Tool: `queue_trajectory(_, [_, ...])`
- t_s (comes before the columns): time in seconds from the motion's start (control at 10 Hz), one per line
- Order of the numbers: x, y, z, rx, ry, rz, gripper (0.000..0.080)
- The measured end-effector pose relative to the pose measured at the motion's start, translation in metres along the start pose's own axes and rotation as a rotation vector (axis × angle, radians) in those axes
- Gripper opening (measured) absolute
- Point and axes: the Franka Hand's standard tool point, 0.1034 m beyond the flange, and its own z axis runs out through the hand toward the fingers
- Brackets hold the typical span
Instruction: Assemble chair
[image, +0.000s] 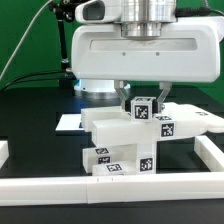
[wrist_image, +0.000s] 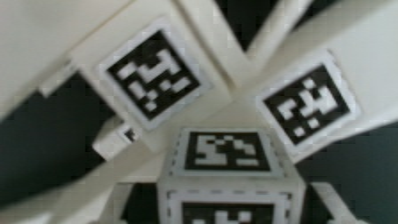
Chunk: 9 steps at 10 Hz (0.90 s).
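1. Exterior view first: the arm's big white hand fills the top centre of the frame, and the fingers (image: 129, 100) come straight down from it into the middle of the shot.
2. The fingers look clamped on a small tagged block (image: 143, 109), one on each side of it, with no gap I can make out.
3. That block is on top of the chair (image: 118, 132), which sits dead centre on the black counter (image: 30, 110). It's a chunky white stack with a flat slab (image: 180, 125) poking out toward the right of the frame and square legs (image: 103, 160) below, tags facing the camera.
4. A low white rim wall (image: 110, 190) runs along the bottom of the frame and up the right edge, and the chair is just behind it.
5. The marker board (image: 68, 123) lies flat at mid left, partly hidden behind the chair.
6. Wrist view: pretty blurry and super close. The tagged block (wrist_image: 228, 150) sits in the middle, with two bigger tilted tagged faces (wrist_image: 157, 75) beyond it. Can't make out the fingers here.
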Motion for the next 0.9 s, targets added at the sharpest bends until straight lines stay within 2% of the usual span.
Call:
queue_trajectory(0.2, [-0.0002, -0.0006, 0.0001, 0.028, -0.015, 0.272, 0.0284])
queue_trajectory(0.4, [0.0009, -0.0016, 0.0002, 0.045, -0.013, 0.391, 0.0284])
queue_trajectory(0.5, [0.0011, -0.0016, 0.0002, 0.046, -0.011, 0.371, 0.0284])
queue_trajectory(0.6, [0.0010, -0.0017, 0.0002, 0.046, -0.011, 0.347, 0.0367])
queue_trajectory(0.7, [0.0007, -0.0022, 0.0003, 0.046, -0.011, 0.343, 0.0519])
queue_trajectory(0.8, [0.0011, -0.0036, 0.0013, 0.020, -0.004, 0.073, 0.0609])
queue_trajectory(0.9, [-0.0012, -0.0072, 0.0037, 0.002, -0.039, -0.104, 0.0638])
